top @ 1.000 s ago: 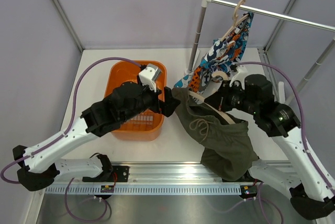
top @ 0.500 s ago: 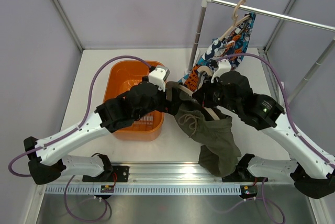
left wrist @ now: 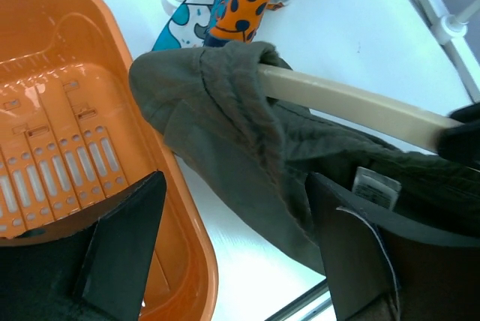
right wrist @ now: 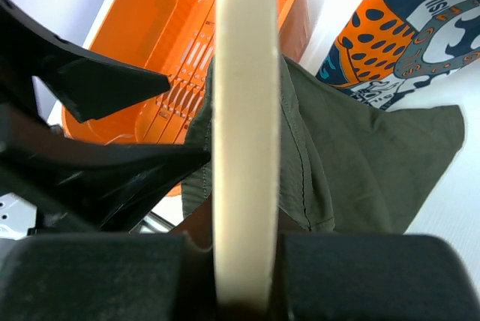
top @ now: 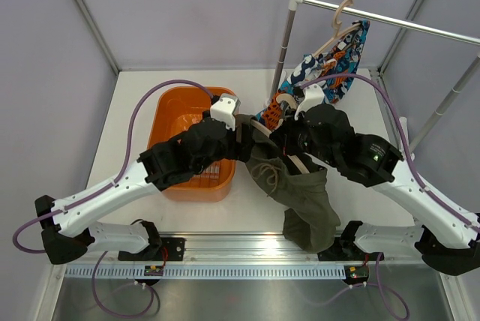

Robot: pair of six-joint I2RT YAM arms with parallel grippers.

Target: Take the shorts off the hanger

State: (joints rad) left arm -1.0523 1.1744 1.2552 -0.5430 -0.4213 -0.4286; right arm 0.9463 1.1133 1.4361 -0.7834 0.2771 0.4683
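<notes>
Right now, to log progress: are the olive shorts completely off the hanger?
No, the olive shorts are wrapped over the end of the cream hanger.

Plain shorts (top: pixel 311 201) are olive-green, printed shorts (top: pixel 330 73) blue, orange, white and black, hanger (left wrist: pixel 352 103) cream, basket (top: pixel 172 107) orange.

L wrist view: cream wooden hanger bar (left wrist: pixel 352 103) has one end buried in dark olive-green fabric shorts (left wrist: pixel 225 126); bar blurry in rt wrist view.
</notes>
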